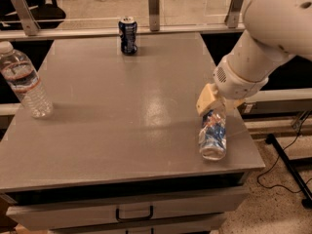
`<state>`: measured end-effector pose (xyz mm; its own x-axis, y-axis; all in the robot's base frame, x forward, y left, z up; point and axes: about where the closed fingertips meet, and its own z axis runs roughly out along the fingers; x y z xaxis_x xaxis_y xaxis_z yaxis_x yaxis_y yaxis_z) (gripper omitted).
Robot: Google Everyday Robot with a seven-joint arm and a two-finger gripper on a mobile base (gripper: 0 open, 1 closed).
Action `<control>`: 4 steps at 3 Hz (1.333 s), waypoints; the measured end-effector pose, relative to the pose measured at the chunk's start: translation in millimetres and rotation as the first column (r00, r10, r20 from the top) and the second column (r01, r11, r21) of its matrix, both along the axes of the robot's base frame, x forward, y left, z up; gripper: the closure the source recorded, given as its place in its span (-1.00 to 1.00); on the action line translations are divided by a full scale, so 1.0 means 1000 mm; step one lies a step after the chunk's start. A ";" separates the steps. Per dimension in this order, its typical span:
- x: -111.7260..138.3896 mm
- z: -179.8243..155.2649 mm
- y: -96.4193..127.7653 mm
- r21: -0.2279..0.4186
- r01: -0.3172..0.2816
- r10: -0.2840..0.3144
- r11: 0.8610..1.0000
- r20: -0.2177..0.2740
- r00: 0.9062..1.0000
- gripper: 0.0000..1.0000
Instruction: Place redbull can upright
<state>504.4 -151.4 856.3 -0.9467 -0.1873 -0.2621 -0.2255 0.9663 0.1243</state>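
As the gripper (pixel 215 107) clamps the can (pixel 213 136) by its upper end, the can leans slightly near the table's (pixel 122 130) front-right corner. Grasping looks underway; next it needs setting vertical, base flat, before a gentle release.

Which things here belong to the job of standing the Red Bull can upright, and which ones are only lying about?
Belong to the job: redbull can, near the front right corner of the table; gripper, at the can's top.
Only lying about: navy can, at the back; water bottle, at the left.
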 end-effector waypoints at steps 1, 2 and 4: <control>0.013 0.020 0.009 0.056 -0.064 0.059 0.996 0.073 0.996 1.00; 0.039 0.043 0.027 0.187 -0.172 0.132 0.967 0.207 0.969 1.00; 0.082 0.118 0.066 0.435 -0.450 0.159 0.780 0.558 0.815 1.00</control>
